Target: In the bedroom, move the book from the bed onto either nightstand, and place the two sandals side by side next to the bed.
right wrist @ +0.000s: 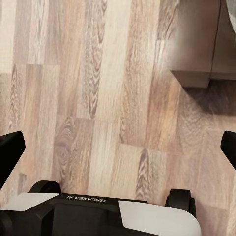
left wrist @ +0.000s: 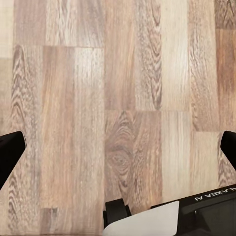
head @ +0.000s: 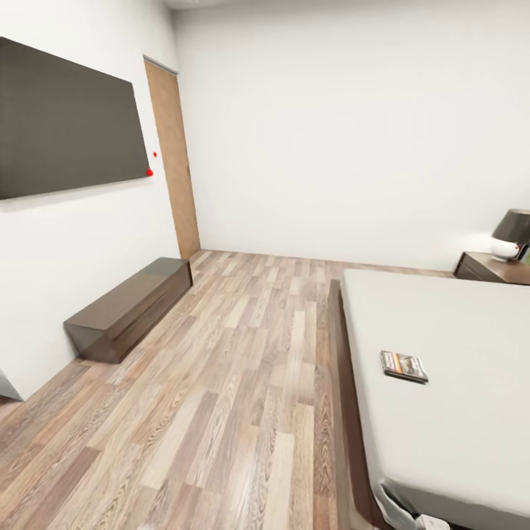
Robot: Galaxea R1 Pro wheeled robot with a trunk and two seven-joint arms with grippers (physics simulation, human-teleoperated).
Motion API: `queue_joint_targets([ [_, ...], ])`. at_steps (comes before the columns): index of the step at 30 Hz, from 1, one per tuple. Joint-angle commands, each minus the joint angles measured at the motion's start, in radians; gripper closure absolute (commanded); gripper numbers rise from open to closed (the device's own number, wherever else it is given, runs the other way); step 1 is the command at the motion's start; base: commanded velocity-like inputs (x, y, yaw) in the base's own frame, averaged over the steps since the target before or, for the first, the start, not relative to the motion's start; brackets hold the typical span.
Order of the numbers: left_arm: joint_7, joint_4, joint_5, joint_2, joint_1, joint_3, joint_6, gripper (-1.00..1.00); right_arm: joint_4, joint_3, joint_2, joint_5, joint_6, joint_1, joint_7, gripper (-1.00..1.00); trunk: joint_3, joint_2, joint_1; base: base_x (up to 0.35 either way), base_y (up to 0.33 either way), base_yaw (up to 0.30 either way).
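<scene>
The book (head: 403, 366) lies flat on the light grey mattress of the bed (head: 449, 412), near the bed's left edge, at the right of the head view. A dark nightstand (head: 492, 267) stands beyond the bed against the far wall. The sandals are out of view. In the left wrist view my left gripper (left wrist: 118, 150) hangs open over bare plank floor, its dark fingertips (left wrist: 10, 151) far apart. My right gripper (right wrist: 118, 150) is open too, above the floor, with nothing between its fingers (right wrist: 10, 153).
A lamp (head: 511, 234) sits on the nightstand. A long low dark bench (head: 129, 305) runs along the left wall under a dark wall screen (head: 70, 121), with a wooden door (head: 173, 158) past it. A dark wooden corner (right wrist: 196, 44) shows in the right wrist view.
</scene>
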Motion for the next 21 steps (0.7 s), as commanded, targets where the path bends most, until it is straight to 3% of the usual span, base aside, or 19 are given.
queue_joint_targets([
  [1,-0.002,0.001,-0.009,0.0,-0.001,0.008,-0.003,-1.0,0.004,-0.008,-0.001,-0.001,-0.001,-0.001,0.005,-1.0,-0.001,-0.001,0.0,0.0,0.0,0.286],
  [21,-0.002,0.001,-0.009,-0.001,-0.001,0.008,-0.003,-1.0,0.004,-0.008,0.0,-0.001,-0.001,-0.001,0.005,-1.0,-0.001,-0.001,0.0,0.0,0.0,0.284],
])
